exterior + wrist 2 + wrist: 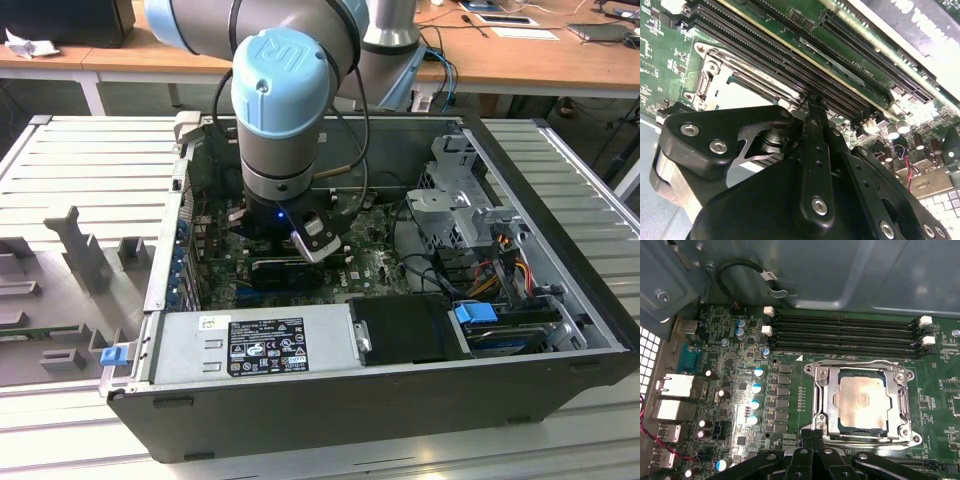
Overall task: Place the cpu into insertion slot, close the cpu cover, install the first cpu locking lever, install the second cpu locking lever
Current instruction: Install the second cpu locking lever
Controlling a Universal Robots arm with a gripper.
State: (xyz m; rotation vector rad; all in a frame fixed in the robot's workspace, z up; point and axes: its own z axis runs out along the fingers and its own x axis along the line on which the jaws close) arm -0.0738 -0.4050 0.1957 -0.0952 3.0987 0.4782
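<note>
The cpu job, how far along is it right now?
Done, by the look of it: the cpu lies in the insertion slot, and the cpu cover appears closed flat around it. In hand: the gripper sits at the socket's edge, seemingly holding nothing. Left: the pictures don't settle whether either locking lever is latched.

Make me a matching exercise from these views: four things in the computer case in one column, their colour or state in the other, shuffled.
Things:
1. cpu
2. cpu cover
3. memory slots
4. gripper

States:
A. long, black, nothing plugged in
B. black, at the socket's edge
C. metal frame lying down around the chip
D. flat metal top, seated in the socket

Pairs: 1-D, 2-C, 3-A, 4-B
</note>
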